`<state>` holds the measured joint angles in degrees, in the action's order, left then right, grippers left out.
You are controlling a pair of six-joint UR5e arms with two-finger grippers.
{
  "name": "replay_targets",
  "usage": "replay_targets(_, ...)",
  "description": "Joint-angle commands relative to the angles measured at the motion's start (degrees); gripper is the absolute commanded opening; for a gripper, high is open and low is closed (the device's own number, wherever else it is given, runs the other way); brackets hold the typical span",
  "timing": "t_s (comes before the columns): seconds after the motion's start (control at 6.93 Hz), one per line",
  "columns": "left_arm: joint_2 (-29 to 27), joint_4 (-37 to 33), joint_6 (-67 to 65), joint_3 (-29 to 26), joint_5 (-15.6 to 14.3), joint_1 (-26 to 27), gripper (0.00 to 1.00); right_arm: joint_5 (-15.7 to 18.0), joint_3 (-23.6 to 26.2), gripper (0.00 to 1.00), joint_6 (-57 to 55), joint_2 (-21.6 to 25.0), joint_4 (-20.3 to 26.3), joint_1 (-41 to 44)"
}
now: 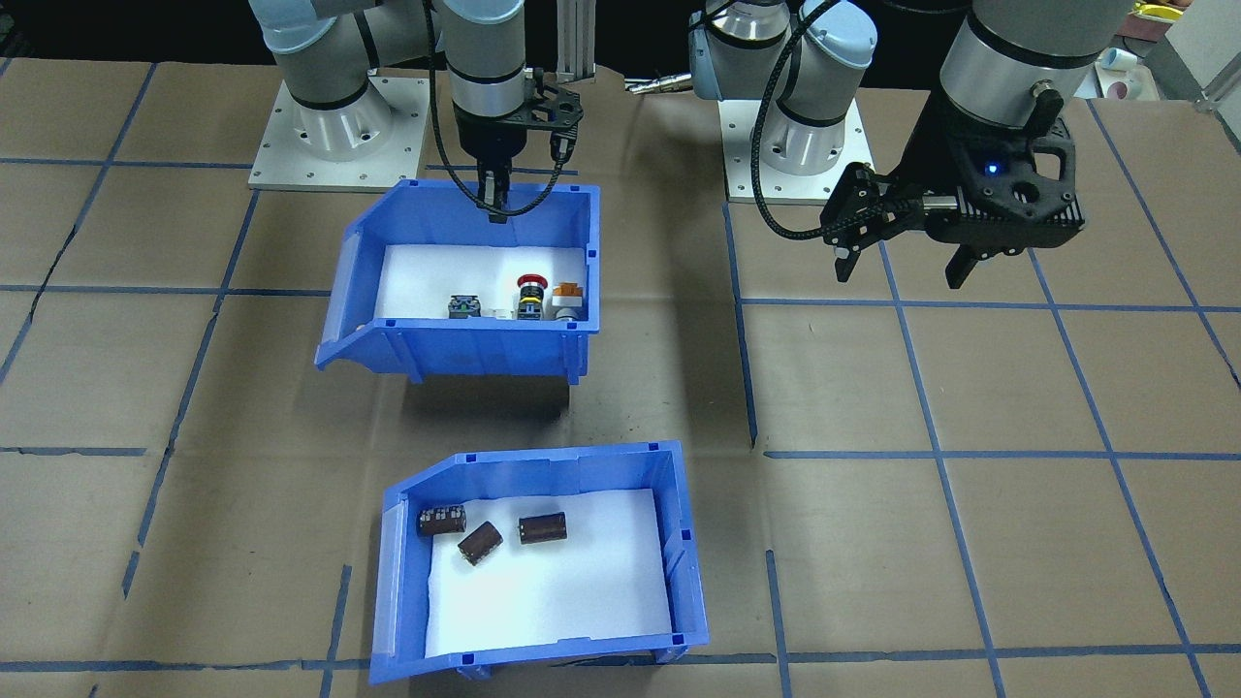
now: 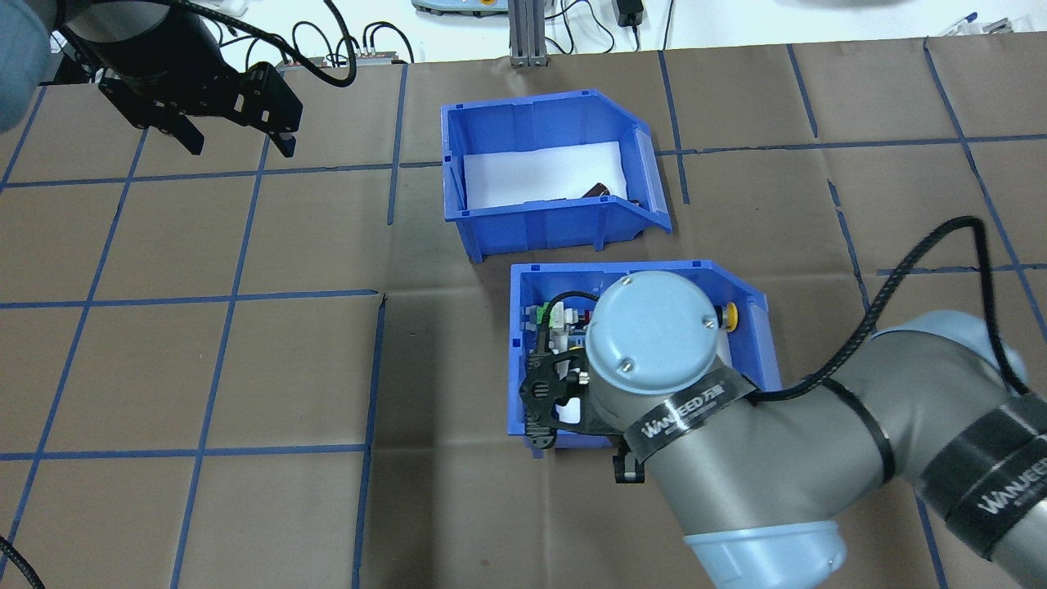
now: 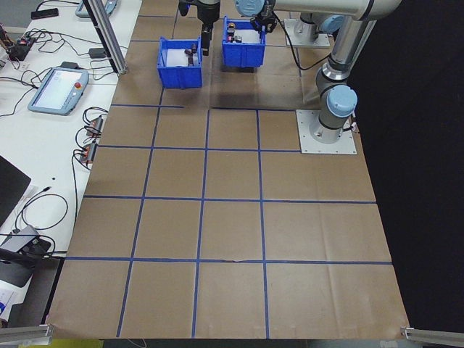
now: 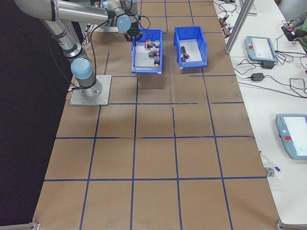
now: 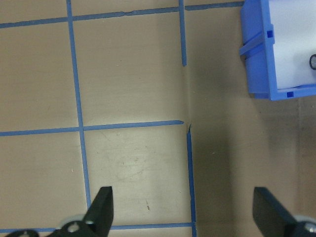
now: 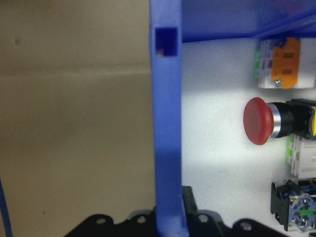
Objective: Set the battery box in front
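Right claw (image 1: 496,208) is pinching the switch bin's (image 1: 465,349) back wall, probably moving it aside. Battery box (image 1: 582,465) sits on the far surface; left claw (image 1: 904,264) hangs spread, idle.

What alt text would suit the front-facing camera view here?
Two blue bins sit on a brown gridded table: the battery box with three dark cylinders lies farther from the robot, the switch bin nearer its base. The right gripper grips the switch bin's rear wall; the left gripper hangs open over bare table.
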<state>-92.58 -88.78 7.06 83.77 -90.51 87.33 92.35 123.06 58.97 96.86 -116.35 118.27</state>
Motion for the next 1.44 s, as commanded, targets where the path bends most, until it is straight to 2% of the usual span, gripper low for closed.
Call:
replay_targets(0.0,0.2,-0.2,0.3,0.5,2.2,-0.1,1.00,0.0,-0.1,0.07,-6.1,-5.6,-6.2,5.2)
replay_targets(0.29,0.5,-0.1,0.1,1.2,2.1,-0.1,1.00,-0.1,0.2,0.08,-6.1,-6.2,-6.2,5.3)
replay_targets(0.43,-0.2,0.0,0.1,1.1,2.4,-0.1,1.00,-0.1,0.2,0.14,-5.6,-6.5,-6.1,5.3)
replay_targets(0.58,-0.1,0.0,0.1,1.2,2.4,-0.1,1.00,-0.2,0.2,0.70,-5.4,-6.7,-6.1,5.3)
replay_targets(0.72,-0.1,0.0,0.1,1.4,2.4,0.0,1.00,0.0,0.1,1.00,-5.4,-6.7,-5.4,5.2)
replay_targets(1.01,0.6,-0.1,0.1,1.6,2.4,0.0,1.00,0.5,-1.1,1.00,-5.6,-5.5,-5.4,4.7)
replay_targets(1.15,0.6,-0.1,0.1,1.5,2.3,-0.1,1.00,0.2,-3.4,1.00,-6.1,-4.3,-4.4,3.6)
replay_targets(1.3,0.4,-0.1,0.1,1.5,2.4,0.0,1.00,0.2,-6.3,1.00,-6.6,-3.5,-1.2,2.5)
